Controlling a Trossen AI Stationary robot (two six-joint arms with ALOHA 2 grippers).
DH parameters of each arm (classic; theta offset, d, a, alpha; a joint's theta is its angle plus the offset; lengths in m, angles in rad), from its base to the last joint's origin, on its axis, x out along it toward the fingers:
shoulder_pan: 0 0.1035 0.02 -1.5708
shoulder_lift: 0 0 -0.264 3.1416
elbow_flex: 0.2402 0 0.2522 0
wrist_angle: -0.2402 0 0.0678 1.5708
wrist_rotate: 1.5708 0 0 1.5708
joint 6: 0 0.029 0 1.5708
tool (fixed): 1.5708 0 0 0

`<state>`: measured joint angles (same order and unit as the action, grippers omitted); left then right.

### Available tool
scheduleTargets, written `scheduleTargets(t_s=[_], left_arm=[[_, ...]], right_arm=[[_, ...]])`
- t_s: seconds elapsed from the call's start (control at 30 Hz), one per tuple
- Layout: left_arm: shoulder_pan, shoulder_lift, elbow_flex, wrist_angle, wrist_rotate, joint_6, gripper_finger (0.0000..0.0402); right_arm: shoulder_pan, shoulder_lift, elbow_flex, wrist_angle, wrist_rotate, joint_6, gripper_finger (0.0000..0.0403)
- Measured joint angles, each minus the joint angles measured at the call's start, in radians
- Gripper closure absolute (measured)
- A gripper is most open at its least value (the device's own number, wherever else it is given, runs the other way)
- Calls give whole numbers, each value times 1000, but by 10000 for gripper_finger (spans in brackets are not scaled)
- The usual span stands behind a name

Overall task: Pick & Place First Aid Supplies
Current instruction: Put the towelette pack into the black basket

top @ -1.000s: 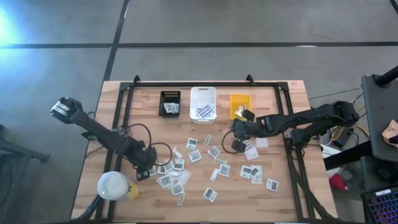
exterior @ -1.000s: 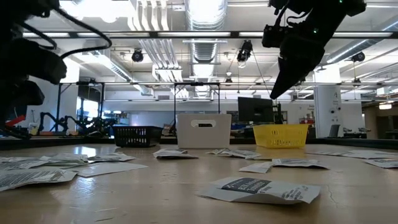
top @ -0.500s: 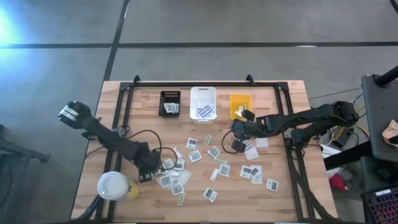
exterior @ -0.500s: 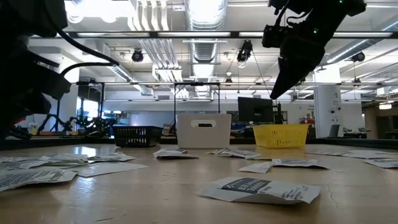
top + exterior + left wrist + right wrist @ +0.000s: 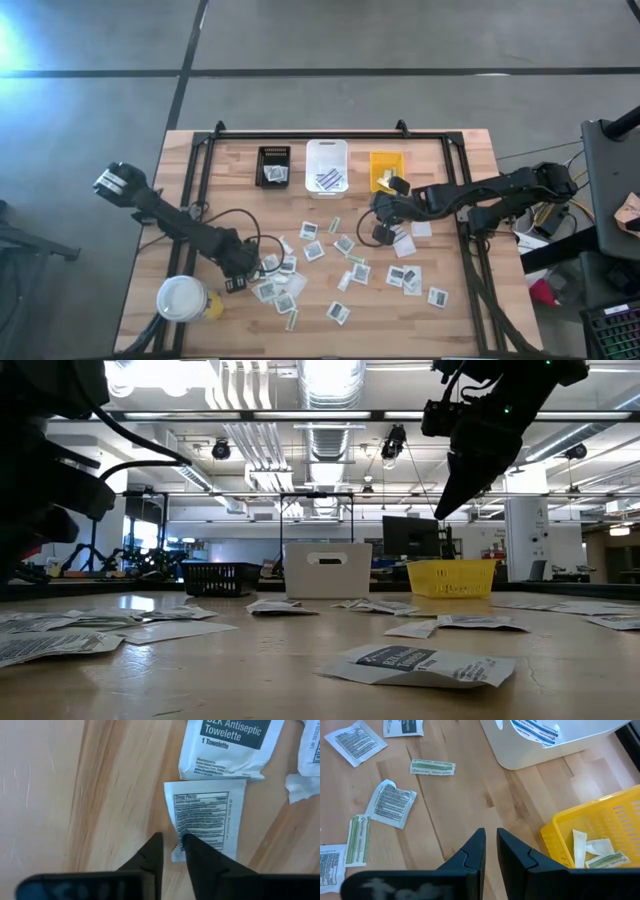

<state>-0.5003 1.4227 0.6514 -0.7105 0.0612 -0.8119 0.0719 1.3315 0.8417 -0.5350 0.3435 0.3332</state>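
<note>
On your pale wooden table (image 5: 190,170), a black mesh bin (image 5: 273,164), white plastic bin (image 5: 326,164) and yellow mesh bin (image 5: 385,168) stand in a row. A large white-lidded cup (image 5: 181,298) sits near the front left corner.
</note>
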Motion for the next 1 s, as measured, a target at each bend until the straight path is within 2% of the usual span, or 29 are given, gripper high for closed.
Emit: scheduleTargets(t_s=[0.27, 0.7, 1.0], left_arm=[[0, -3, 0, 6, 4, 8, 397], [0, -86, 7, -19, -10, 47, 401], [1, -152, 10, -111, -21, 51, 401]], right_arm=[[0, 0, 0, 0, 0, 6, 360], [0, 0, 0, 0, 0, 8, 360], [0, 0, 0, 0, -1, 8, 360]])
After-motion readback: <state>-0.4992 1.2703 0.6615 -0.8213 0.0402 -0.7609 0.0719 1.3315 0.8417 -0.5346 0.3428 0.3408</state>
